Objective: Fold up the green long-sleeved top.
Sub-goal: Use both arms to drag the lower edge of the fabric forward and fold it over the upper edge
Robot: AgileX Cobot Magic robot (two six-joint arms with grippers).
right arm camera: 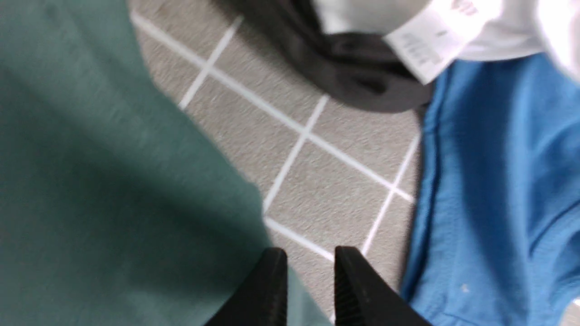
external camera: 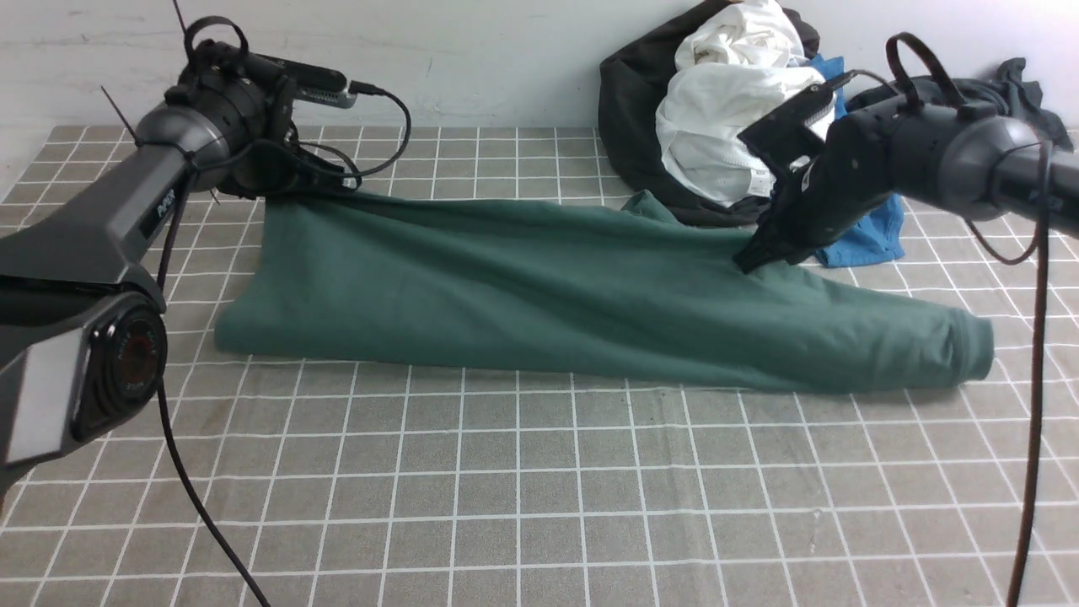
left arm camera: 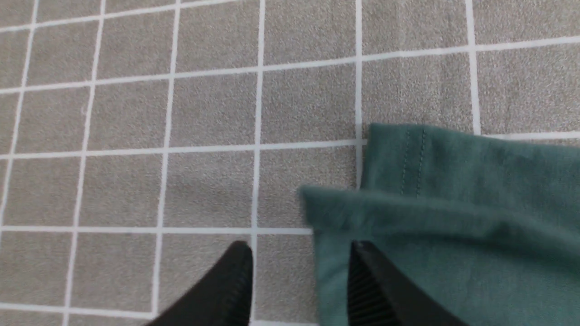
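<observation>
On the grey checked table cover (external camera: 539, 489) the dark forest-green cotton long-sleeved top (external camera: 539, 287) lies as a long band doubled along its length. One sleeve cuff (external camera: 969, 346) runs out at its right end.

At the top's left far corner the left gripper (left arm camera: 299, 253) has its jaws parted and nothing between them. One finger hangs over the top's edge and the other over bare cover just beside it. At the top's far edge toward the right, the right gripper (right arm camera: 310, 258) stands slightly parted and empty, its tips at the fabric's border.

Just behind the top's right part sits a heap: a black garment (external camera: 628, 126), a crumpled white garment (external camera: 725, 126) and a bright blue T-shirt (external camera: 868, 236).

The main risks, as I judge them:
- The stitched hem corner (left arm camera: 408, 154) under the left gripper shows a loose flap lying over it. A finger brushing it on the way up could drag the flap and undo that layer.
- The right gripper works between the top's edge and the blue T-shirt, so a careless reach or closing could catch the wrong cloth.
- The sleeve at the top's right end is not yet tucked in, and a hasty cross-fold would trap it crooked.
</observation>
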